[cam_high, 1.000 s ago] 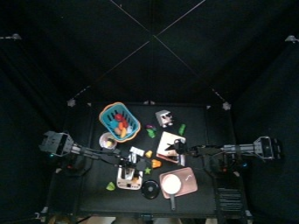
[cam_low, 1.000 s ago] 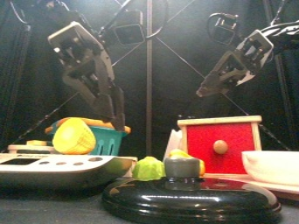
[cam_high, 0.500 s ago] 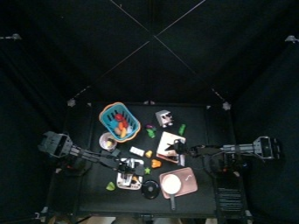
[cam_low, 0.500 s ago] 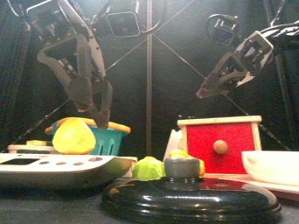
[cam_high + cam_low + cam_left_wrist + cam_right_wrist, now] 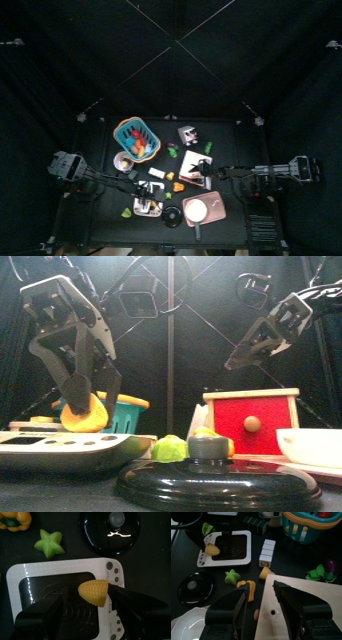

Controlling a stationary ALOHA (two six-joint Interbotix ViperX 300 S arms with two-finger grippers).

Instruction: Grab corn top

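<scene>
Black curtains ring the cluttered bench (image 5: 227, 150); left arm is at the corn top.
Top view: both arms sit at the bench's 9 and 3 o'clock. Front view: left fingers (image 5: 83, 406) are open around the yellow corn top (image 5: 82, 413) on the white toy cooktop. Left wrist view: corn top (image 5: 94, 592) between open jaws on the cooktop (image 5: 40, 574). Right wrist view: right fingers (image 5: 264, 600) spread open, holding nothing, over the wooden board (image 5: 314, 599).

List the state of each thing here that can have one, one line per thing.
corn top: between the left gripper's jaws, on the white toy cooktop.
left gripper: open, jaws around the corn top.
right gripper: open, empty, raised over the wooden board.
white toy cooktop: flat on the table.
black lid: lying knob up.
red box: upright.
</scene>
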